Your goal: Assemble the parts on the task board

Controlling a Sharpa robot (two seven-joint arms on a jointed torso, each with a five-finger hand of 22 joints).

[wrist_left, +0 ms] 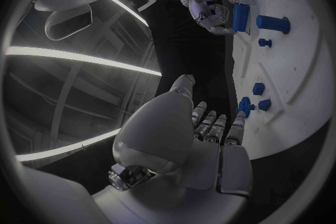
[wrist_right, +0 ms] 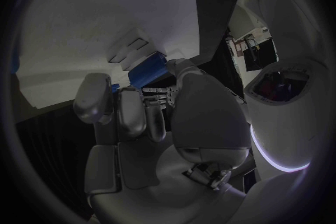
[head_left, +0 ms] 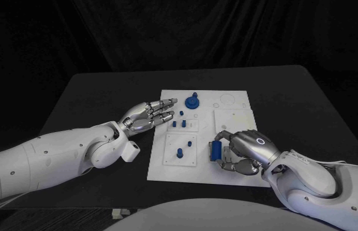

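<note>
The right hand (head_left: 248, 149) hovers above the near right part of the white board (head_left: 231, 176), close to its front edge. Its fingers (head_left: 224, 136) are curled around a blue block (head_left: 215, 151), which stands against the fingertips on the hand's inner side; the thumb is below it, so the block is held, not lying free. In the right wrist view the same block (wrist_right: 148, 71) shows just beyond the fingertips (wrist_right: 155, 117), pressed between them w/ the board behind.

Just left of that hand, on a raised square plate at the near left of the board, stands a blue peg (head_left: 179, 153), and a smaller blue piece (head_left: 189, 143) is near it, apart from the fingers.

Further away, approx. in the middle of the board, several small blue pieces (head_left: 179, 123) sit in a group. The left hand (head_left: 145, 115) hovers at the board's left edge beside them, palm flat, fingers stretched and a bit apart, holding nothing; the fingertips do not touch the board.

At the far side a round blue disc w/ a knob (head_left: 192, 102) lies just beyond the left fingertips. The board lies on the black tabletop (head_left: 89, 94).
</note>
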